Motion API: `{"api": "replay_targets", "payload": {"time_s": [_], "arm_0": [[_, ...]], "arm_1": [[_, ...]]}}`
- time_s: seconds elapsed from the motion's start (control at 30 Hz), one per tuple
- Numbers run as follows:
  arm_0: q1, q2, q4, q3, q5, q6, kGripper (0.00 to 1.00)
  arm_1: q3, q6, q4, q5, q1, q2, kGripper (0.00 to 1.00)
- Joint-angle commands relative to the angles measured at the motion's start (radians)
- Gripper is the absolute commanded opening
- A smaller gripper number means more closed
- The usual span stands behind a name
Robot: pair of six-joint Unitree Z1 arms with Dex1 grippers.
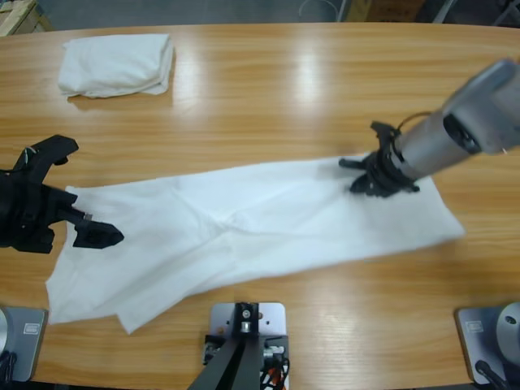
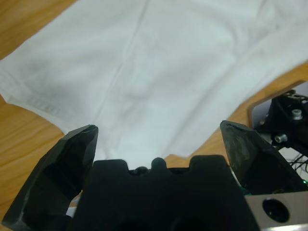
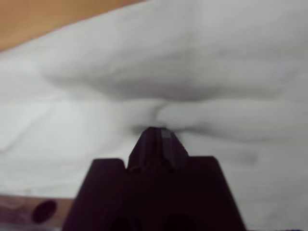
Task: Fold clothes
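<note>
While lying flat across the middle of the frame, shirt (image 1: 252, 231) waiting for a fold, long and spread out. Right gripper (image 1: 380, 175) pressing down at its right end, jaws squeezed together on a pinch of cloth, likely to lift that end over. Left gripper (image 1: 69, 213) hanging at the left end, jaws wide apart, holding nothing. Sitting at upper left, a folded shirt (image 1: 118, 63). Shining under lamps, wooden table (image 1: 284, 89).

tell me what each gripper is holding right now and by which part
The right gripper is shut on the spread T-shirt, pinching a fold near its upper right edge. The left gripper is open, holding nothing.
</note>
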Motion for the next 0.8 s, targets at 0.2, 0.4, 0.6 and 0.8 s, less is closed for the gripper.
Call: {"api": "replay_targets", "payload": {"time_s": [0.2, 0.4, 0.6, 0.8], "arm_0": [[-0.025, -0.002, 0.013, 0.055, -0.02, -0.029, 0.987], [-0.025, 0.048, -0.008, 0.047, -0.02, -0.047, 0.987], [-0.025, 0.044, -0.01, 0.051, -0.022, -0.047, 0.987], [-0.04, 0.036, -0.01, 0.055, -0.032, -0.047, 0.987]], "arm_1": [[-0.122, -0.095, 0.074, -0.014, -0.115, 0.086, 0.112], [-0.136, -0.201, 0.212, 0.022, -0.169, -0.138, 0.977], [-0.13, -0.498, 0.233, 0.283, -0.456, -0.131, 0.886], [-0.134, -0.655, 0.22, 0.401, -0.638, 0.027, 0.733]]}}
